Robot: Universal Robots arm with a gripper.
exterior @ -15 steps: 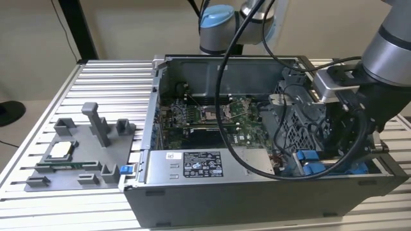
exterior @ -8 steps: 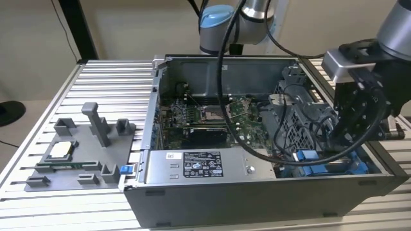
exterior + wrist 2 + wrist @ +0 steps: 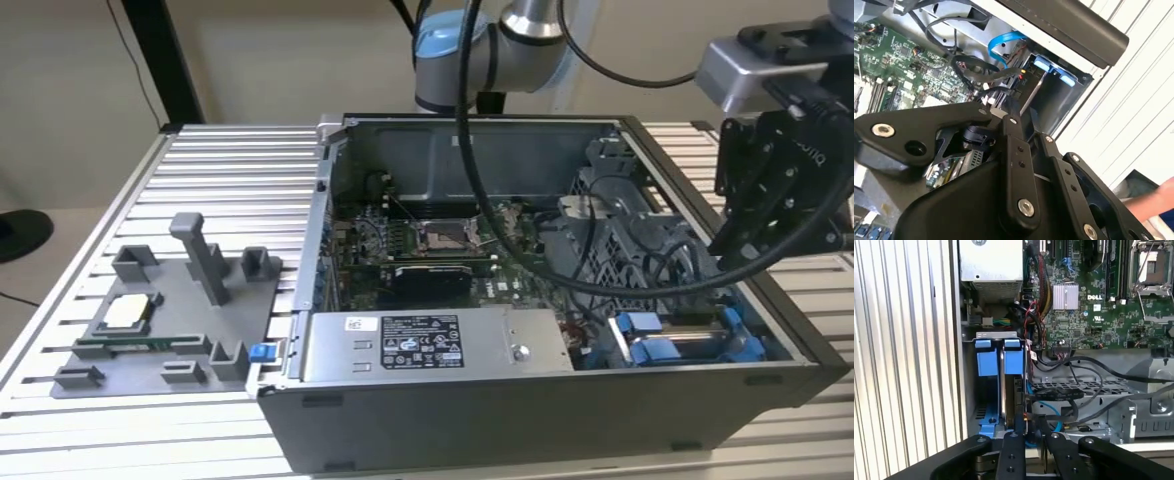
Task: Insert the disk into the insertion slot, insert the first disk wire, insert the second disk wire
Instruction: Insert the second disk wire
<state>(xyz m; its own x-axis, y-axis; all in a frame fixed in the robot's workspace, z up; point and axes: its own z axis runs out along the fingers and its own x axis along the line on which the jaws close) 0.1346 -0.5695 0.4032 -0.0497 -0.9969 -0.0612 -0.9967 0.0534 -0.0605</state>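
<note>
**Blue tabs in the corner bay, gripper hanging above**

Blue plastic is showing inside the insertion slot [image 3: 687,338], the grey sheet-metal bay sitting in the corner of the open computer case [image 3: 534,420] toward the exterior view's right. In the first wrist view two blue tabs [image 3: 1000,357] are standing side by side at the bay's mouth with a thin metal edge running between them. Whether they belong to the disk's carrier I cannot tell.

The gripper [image 3: 747,240] is hanging just above that corner, pointing down toward the bay, with the arm [image 3: 467,45] reaching over the back of the case. Its pincer is spread open.

Black cables [image 3: 1079,390] are looping across the metal cage beside the bay, and a blue cable [image 3: 1001,45] is curling near it. The green motherboard [image 3: 1094,305] is lying deeper in, and the silver power-supply box [image 3: 427,345] is sitting beside the bay. A grey fixture tray [image 3: 160,320] is resting well apart on the slatted table [image 3: 227,180]. A person's hand [image 3: 1154,200] is showing beside the case.
</note>
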